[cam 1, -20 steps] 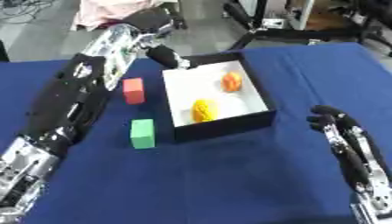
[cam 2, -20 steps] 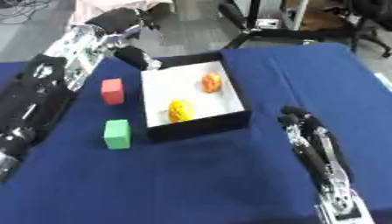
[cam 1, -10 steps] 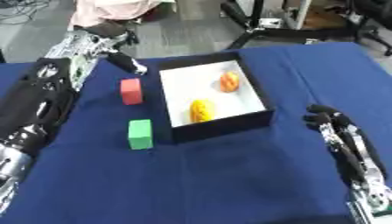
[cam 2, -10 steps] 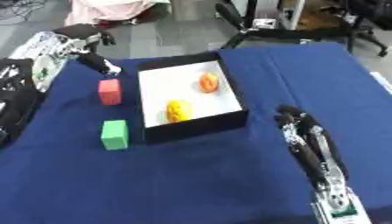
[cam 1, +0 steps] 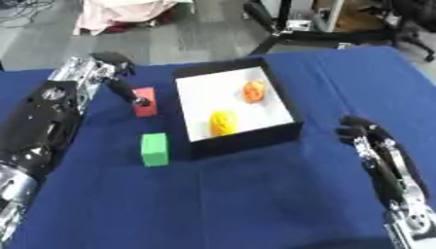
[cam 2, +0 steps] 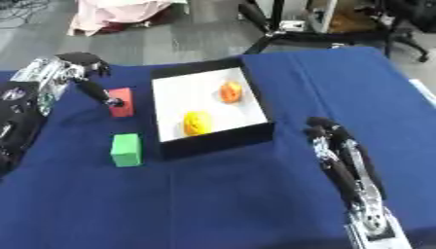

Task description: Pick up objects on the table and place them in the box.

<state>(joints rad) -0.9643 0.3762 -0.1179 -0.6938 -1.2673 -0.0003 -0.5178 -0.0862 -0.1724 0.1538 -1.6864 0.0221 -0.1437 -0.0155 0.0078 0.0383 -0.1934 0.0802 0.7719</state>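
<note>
Left of the box [cam 1: 285, 109], the left hand [cam 1: 106, 73] hangs over the red block [cam 1: 146, 101], one finger extended onto it, holding nothing. Best straddle it before curling. Right hand [cam 1: 383, 160] idles, fingers relaxed, lower right.

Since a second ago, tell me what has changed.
The left robot hand pulled back from over the box's far-left corner and now reaches a finger down over the red block. Nothing was grasped. The green block, both fruits and the idle right robot hand stayed put.
</note>
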